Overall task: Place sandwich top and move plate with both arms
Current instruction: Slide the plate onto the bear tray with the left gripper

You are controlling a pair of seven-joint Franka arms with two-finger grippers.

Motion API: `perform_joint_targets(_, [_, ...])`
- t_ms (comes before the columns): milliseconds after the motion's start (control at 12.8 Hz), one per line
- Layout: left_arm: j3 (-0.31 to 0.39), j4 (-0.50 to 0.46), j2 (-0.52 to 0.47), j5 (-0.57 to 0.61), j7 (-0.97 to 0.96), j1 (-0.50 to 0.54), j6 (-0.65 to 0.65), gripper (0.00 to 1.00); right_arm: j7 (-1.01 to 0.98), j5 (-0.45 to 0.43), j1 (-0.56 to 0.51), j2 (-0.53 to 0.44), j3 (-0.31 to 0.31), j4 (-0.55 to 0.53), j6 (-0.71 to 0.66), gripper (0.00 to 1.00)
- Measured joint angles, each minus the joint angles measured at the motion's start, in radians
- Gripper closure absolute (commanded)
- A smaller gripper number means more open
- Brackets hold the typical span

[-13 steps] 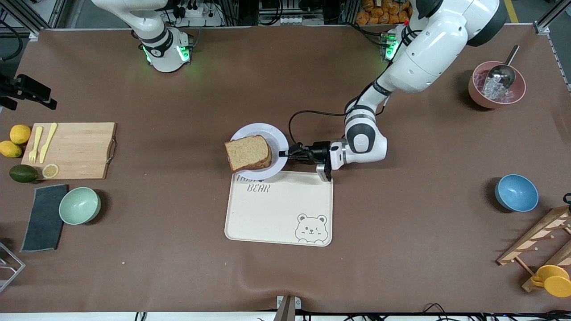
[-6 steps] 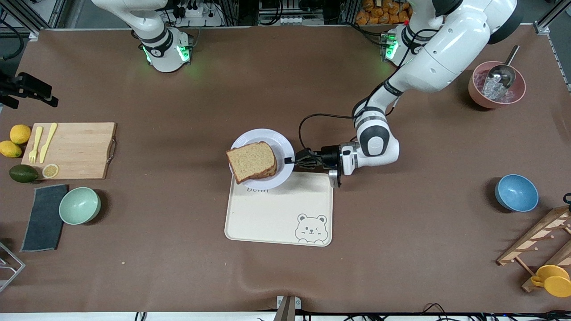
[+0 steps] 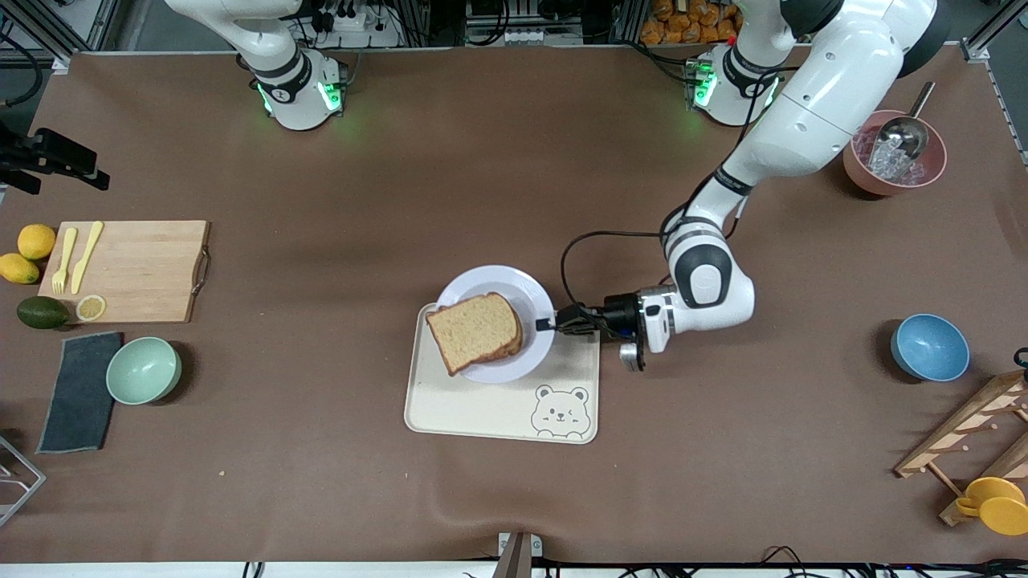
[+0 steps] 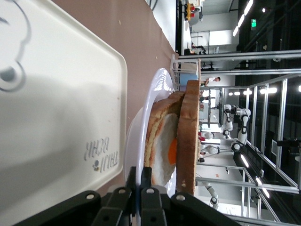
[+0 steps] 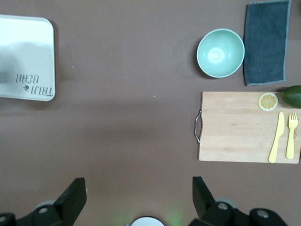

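The pale plate (image 3: 482, 278) carries a sandwich with the plain brown sandwich top (image 3: 475, 331) as its upper slice. The plate is over the part of the cream bear tray (image 3: 482, 411) farther from the front camera. My left gripper (image 3: 548, 324) is shut on the plate's rim at the side toward the left arm's end. In the left wrist view the gripper (image 4: 140, 176) clamps the rim (image 4: 141, 122), with the top slice (image 4: 189, 136) over a fried egg (image 4: 167, 155) and the tray (image 4: 56, 117) beside them. My right gripper (image 5: 138, 195) is open and empty high over bare table.
A wooden cutting board (image 3: 128, 269) with yellow cutlery, lemons, an avocado, a green bowl (image 3: 143, 369) and a grey cloth lie at the right arm's end. A blue bowl (image 3: 929, 347), a pink bowl with a scoop (image 3: 894, 152) and a wooden rack stand at the left arm's end.
My left gripper has carried the plate with the sandwich toward the front camera, from the bare table onto the area over the tray. The right arm has not moved.
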Motion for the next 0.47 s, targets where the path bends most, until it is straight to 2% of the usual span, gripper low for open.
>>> perform_joint_targets(234, [0.045,0.048,0.051,0.002,-0.008,0.0,0.0,1.0,-0.001,0.0,-0.001,0.001,-0.001,0.002,0.056,0.0])
perform_joint_targets(467, [0.057,0.112,0.128,0.003,-0.008,0.0,0.0,1.0,-0.001,-0.001,-0.001,0.004,-0.001,0.002,0.064,0.0])
